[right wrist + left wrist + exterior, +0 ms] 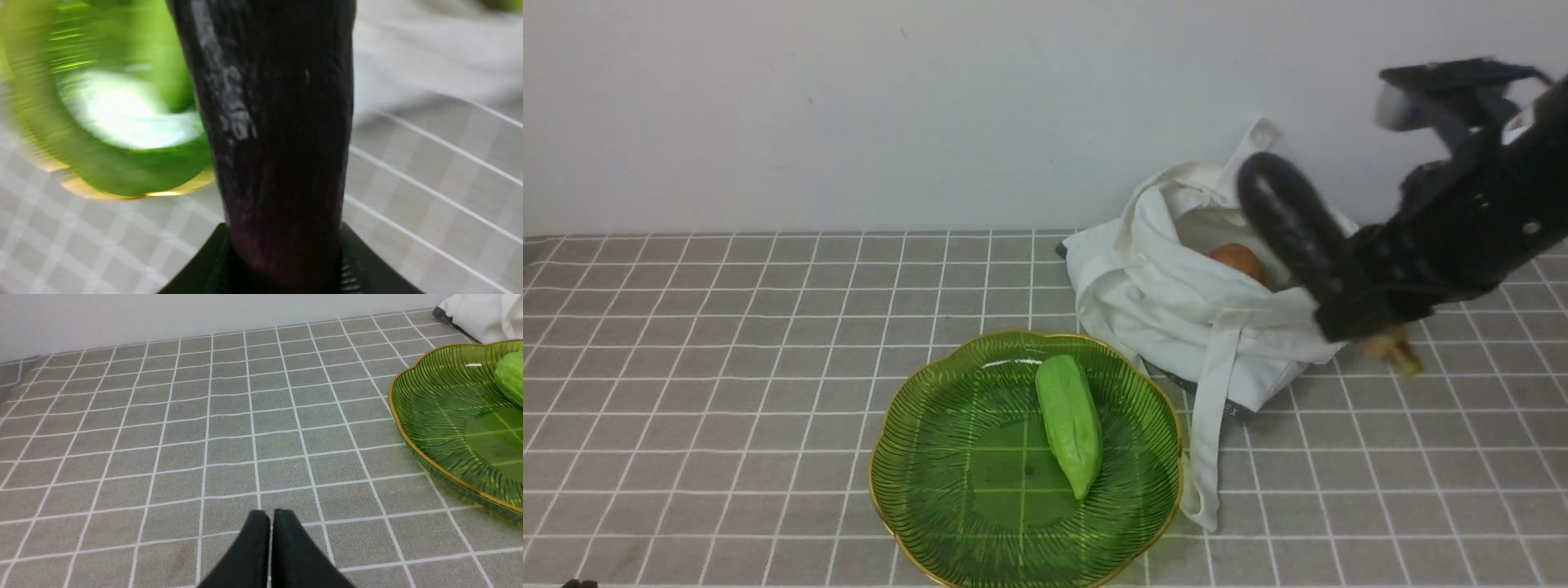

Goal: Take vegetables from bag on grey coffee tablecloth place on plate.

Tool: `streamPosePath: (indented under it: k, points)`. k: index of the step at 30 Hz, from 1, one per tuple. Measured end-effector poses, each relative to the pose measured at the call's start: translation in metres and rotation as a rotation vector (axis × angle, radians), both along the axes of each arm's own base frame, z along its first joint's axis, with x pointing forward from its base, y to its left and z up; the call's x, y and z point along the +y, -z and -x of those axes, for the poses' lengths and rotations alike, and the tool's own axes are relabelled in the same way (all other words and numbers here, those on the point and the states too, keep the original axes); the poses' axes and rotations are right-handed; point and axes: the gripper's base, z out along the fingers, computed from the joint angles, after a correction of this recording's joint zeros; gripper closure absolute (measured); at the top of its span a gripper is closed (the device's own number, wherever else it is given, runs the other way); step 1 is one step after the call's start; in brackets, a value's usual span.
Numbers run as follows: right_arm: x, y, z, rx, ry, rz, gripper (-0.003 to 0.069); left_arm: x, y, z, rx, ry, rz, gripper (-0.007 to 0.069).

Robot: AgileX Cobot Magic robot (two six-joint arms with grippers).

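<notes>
Our right hand [1347, 314] pinches the eggplant [1286, 220] close to its tan stem end, which pokes out just behind the grip. The long dark body juts out ahead of the hand, raised over the open bag [1168, 302]. We judge it light and fairly stiff. The skin looks glossy, though, so held this far from its middle it may slip or pivot; a hold nearer mid-length would steady it. The plate [907, 457] lies ahead of the hand and lower, past the bag. It carries one green gourd [1068, 420] and looks like glass, so we would set down gently. An orange-brown round one [1237, 260] sits in the bag beneath the eggplant. Our left hand [271, 522] is pressed together, holding nothing, low over the tablecloth [163, 437], with the plate off to its side.
</notes>
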Motion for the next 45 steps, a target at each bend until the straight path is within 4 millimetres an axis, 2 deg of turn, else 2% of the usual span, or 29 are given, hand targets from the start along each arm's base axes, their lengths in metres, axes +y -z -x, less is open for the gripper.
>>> streamPosePath:
  k: [1,2,3,4,5,9,10,11,12,14,15,18,19,20,21,23,24,28,29,31,33,35,36,37,39,41,42,44,45]
  points:
    - [0.003,0.0,0.001,-0.005,-0.009,-0.002,0.0406,0.0,0.0,0.0,0.0,0.0,0.0,0.0629]
    - [0.03,0.006,0.004,-0.014,-0.072,-0.028,0.0406,0.0,0.0,0.0,0.0,0.0,0.0,0.0629]
    - [0.046,0.012,0.006,-0.017,-0.109,-0.033,0.0406,0.0,0.0,0.0,0.0,0.0,0.0,0.0629]
    - [0.049,0.014,0.006,-0.017,-0.116,-0.033,0.0406,0.0,0.0,0.0,0.0,0.0,0.0,0.0629]
    - [0.071,0.027,0.008,-0.007,-0.165,-0.027,0.0406,0.0,0.0,0.0,0.0,0.0,0.0,0.0629]
    - [0.116,0.072,0.008,0.03,-0.236,0.02,0.0406,0.0,0.0,0.0,0.0,0.0,0.0,0.0629]
    - [0.118,0.075,0.009,0.033,-0.238,0.022,0.0406,0.0,0.0,0.0,0.0,0.0,0.0,0.0629]
    - [0.127,0.093,0.004,0.064,-0.213,0.038,0.0397,0.0,0.0,0.0,0.0,0.0,0.0,0.0629]
    - [0.131,0.1,0.001,0.085,-0.187,0.042,0.0372,0.0,0.0,0.0,0.0,0.0,0.0,0.0629]
    - [0.134,0.108,-0.002,0.105,-0.171,0.048,0.0353,0.0,0.0,0.0,0.0,0.0,0.0,0.0629]
    - [0.138,0.112,-0.007,0.127,-0.132,0.047,0.0286,0.0,0.0,0.0,0.0,0.0,0.0,0.0629]
    - [0.143,0.105,-0.013,0.156,-0.104,0.057,0.0138,0.0,0.0,0.0,0.0,0.0,0.0,0.0629]
    - [0.143,0.104,-0.013,0.156,-0.104,0.058,0.0138,0.0,0.0,0.0,0.0,0.0,0.0,0.0629]
    - [0.143,0.101,-0.014,0.162,-0.109,0.068,0.0104,0.0,0.0,0.0,0.0,0.0,0.0,0.0629]
    - [0.144,0.087,-0.016,0.151,-0.125,0.088,0.0068,0.0,0.0,0.0,0.0,0.0,0.0,0.0629]
    - [0.143,0.079,-0.018,0.143,-0.134,0.106,0.0064,0.0,0.0,0.0,0.0,0.0,0.0,0.0629]
    - [0.142,0.066,-0.02,0.116,-0.138,0.124,0.0079,0.0,0.0,0.0,0.0,0.0,0.0,0.0629]
    - [0.131,0.03,-0.019,0.003,-0.112,0.142,0.0224,0.0,0.0,0.0,0.0,0.0,0.0,0.0629]
    - [0.118,0.0,-0.009,-0.068,-0.085,0.122,0.034,0.0,0.0,0.0,0.0,0.0,0.0,0.0629]
    - [0.098,-0.04,0.007,-0.168,-0.038,0.09,0.0517,0.0,0.0,0.0,0.0,0.0,0.0,0.0629]
    - [0.075,-0.082,0.03,-0.273,0.008,0.035,0.0618,0.0,0.0,0.0,0.001,0.0,0.0,0.0629]
    - [0.061,-0.102,0.043,-0.323,0.031,0.002,0.0642,0.0,0.0,0.0,0.001,0.0,0.0,0.0629]
    - [0.042,-0.127,0.064,-0.39,0.06,-0.049,0.0659,0.0,0.0,0.0,0.001,0.0,0.0,0.0629]
    - [0.025,-0.143,0.082,-0.437,0.084,-0.085,0.0669,0.0,0.0,0.0,0.001,0.0,0.0,0.0629]
    - [-0.005,-0.157,0.115,-0.5,0.115,-0.139,0.0672,0.0,0.0,0.0,0.001,0.0,0.0,0.0629]
    - [-0.034,-0.164,0.148,-0.587,0.137,-0.213,0.0673,0.0,0.0,0.0,0.001,0.0,0.0,0.0629]
    - [-0.036,-0.163,0.151,-0.597,0.139,-0.221,0.0673,0.0,0.0,0.0,0.001,0.0,0.0,0.0629]
    - [-0.068,-0.152,0.187,-0.743,0.159,-0.352,0.0673,0.0,0.0,0.0,0.001,0.0,0.0,0.0629]
    - [-0.076,-0.147,0.197,-0.808,0.164,-0.41,0.0673,0.0,0.0,0.0,0.001,0.0,0.0,0.0629]
